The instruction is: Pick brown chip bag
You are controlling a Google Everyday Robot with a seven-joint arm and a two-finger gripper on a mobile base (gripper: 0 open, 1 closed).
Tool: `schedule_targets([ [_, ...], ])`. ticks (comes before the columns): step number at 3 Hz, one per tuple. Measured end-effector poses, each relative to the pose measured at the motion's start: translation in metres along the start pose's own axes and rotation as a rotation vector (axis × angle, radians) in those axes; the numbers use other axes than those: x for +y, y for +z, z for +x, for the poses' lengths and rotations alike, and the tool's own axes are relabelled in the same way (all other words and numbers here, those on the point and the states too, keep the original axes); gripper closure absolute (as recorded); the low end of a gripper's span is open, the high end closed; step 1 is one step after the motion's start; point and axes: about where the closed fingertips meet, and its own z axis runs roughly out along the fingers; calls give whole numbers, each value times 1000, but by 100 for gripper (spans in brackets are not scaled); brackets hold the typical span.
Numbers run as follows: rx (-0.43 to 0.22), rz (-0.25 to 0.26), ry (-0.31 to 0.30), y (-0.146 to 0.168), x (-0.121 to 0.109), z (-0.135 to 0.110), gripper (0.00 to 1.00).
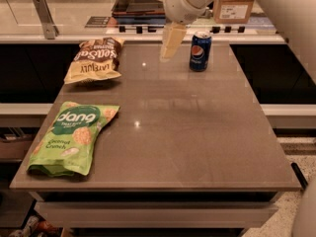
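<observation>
The brown chip bag [95,60] lies flat at the table's far left, its dark brown half with white lettering at the back and its pale yellow half toward me. My gripper [168,47] hangs above the far middle of the table. It is to the right of the bag, apart from it, and just left of the blue Pepsi can [200,51]. It holds nothing that I can see.
A bright green "dang" bag [72,136] lies at the near left of the brown table [197,132]. Behind the table runs a counter with a cardboard box [234,5] and a dark tray [136,4]. A metal post [44,16] stands at the back left.
</observation>
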Motion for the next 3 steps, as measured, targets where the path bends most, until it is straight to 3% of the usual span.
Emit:
schedule_targets([
  [1, -65, -12, 2, 35, -4, -11, 0],
  [3, -68, 14, 17, 90, 0, -45, 0],
])
